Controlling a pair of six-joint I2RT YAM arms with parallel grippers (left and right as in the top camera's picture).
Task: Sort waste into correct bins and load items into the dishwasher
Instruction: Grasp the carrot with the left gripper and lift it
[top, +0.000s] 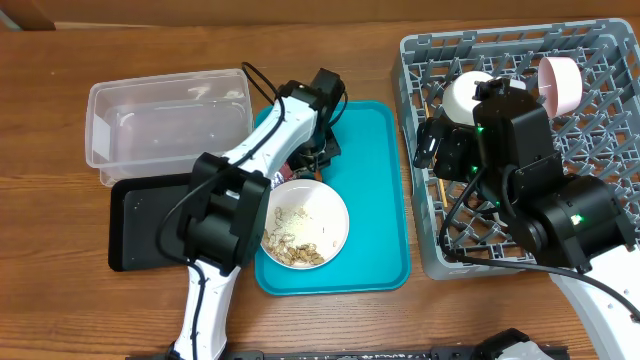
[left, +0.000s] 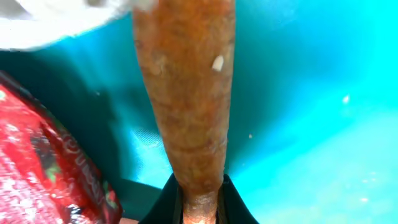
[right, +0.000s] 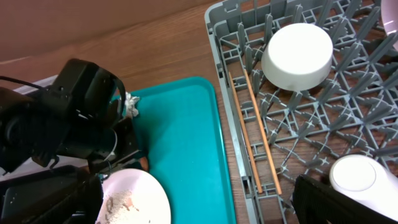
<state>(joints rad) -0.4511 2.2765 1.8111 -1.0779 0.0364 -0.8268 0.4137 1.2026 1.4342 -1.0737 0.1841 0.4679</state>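
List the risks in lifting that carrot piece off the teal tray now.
The left end effector grips the carrot piece only by its narrow end; it may swing or slip out when lifted. The red packet lies close beside it and could be snagged. The plate of food scraps sits nearby and might get bumped.

No legible text, brand, number or sign is showing in any view. The red packet (left: 37, 168) is showing printed graphics in the left wrist view, but no letters are coming through.
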